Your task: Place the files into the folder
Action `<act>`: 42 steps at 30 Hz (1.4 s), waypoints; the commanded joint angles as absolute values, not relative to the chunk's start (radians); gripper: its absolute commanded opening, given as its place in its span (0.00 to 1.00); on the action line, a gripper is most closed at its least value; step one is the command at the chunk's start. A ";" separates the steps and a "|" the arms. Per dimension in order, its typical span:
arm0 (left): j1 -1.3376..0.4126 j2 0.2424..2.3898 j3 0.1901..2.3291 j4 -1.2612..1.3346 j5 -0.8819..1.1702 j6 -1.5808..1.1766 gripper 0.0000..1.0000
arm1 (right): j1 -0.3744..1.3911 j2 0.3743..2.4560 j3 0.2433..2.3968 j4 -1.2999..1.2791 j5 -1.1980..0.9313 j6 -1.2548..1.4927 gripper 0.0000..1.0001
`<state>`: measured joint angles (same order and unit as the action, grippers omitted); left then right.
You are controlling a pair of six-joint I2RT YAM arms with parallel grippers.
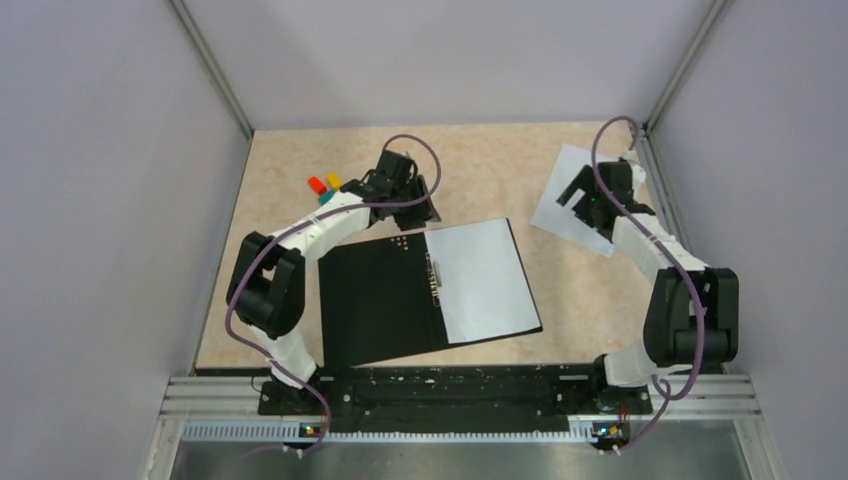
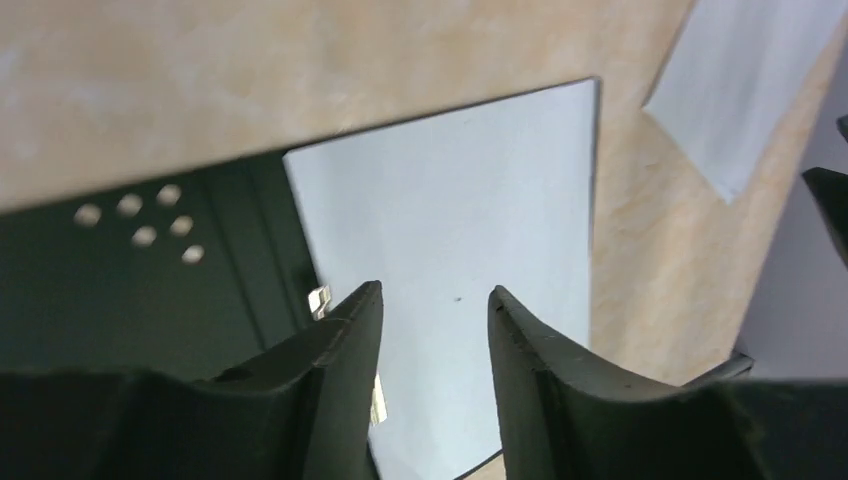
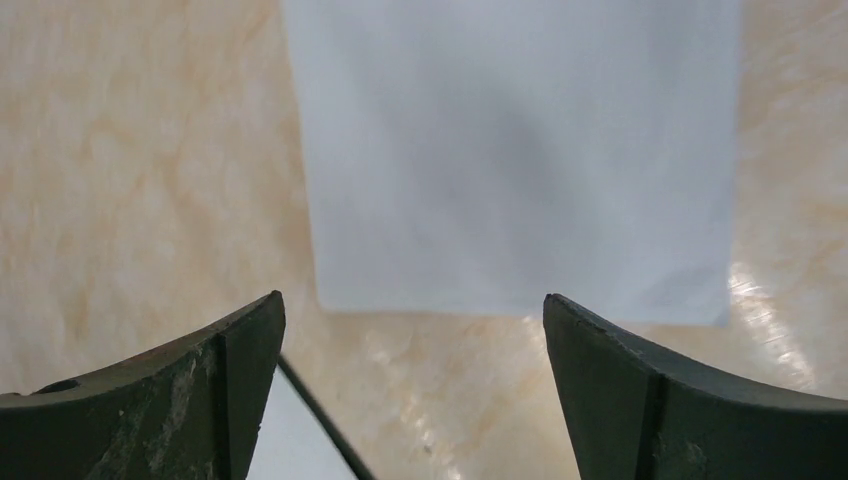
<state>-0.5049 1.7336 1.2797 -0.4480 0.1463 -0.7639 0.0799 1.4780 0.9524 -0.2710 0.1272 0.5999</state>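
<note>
Your folder (image 1: 375, 295) lies open and flat near the middle of the table (image 1: 480, 160), turned a little so that its spine runs slightly off square. Its left half is bare black, with a cluster of white dots (image 2: 140, 215) by the far edge, and a metal clip (image 1: 435, 272) runs along the spine. One white sheet (image 1: 485, 280) lies on the right half and covers it almost to the edges, leaving a thin black border at the right and near sides. The second white sheet (image 1: 553, 210) lies flat on the table at the far right, well apart from the folder and set at an angle to it.

Your left pincer (image 2: 435, 295) hangs over the folder's far edge, close to the spine. Its fingers stand a modest gap apart with nothing between them, and through that gap you see the sheet in the folder. Your right pincer (image 3: 412, 300) is over the second white sheet, spread wide and holding nothing. In its wrist view the paper's near edge runs across between the two fingers. The tips do not touch the table.

A few small coloured blocks (image 1: 325, 186), red, yellow and teal, sit on the far left of the table, just beside the left arm.
</note>
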 commanded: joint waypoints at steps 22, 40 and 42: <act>-0.512 2.297 1.936 -0.154 0.364 -0.825 0.70 | -0.346 1.917 1.118 0.030 -0.007 0.742 0.99; -0.474 2.370 2.021 -0.335 0.183 -0.833 0.70 | 0.020 2.305 1.719 -0.421 -0.094 0.548 0.99; -0.473 2.381 2.031 -0.344 0.175 -0.831 0.70 | 0.024 2.304 1.748 -0.432 -0.099 0.532 0.99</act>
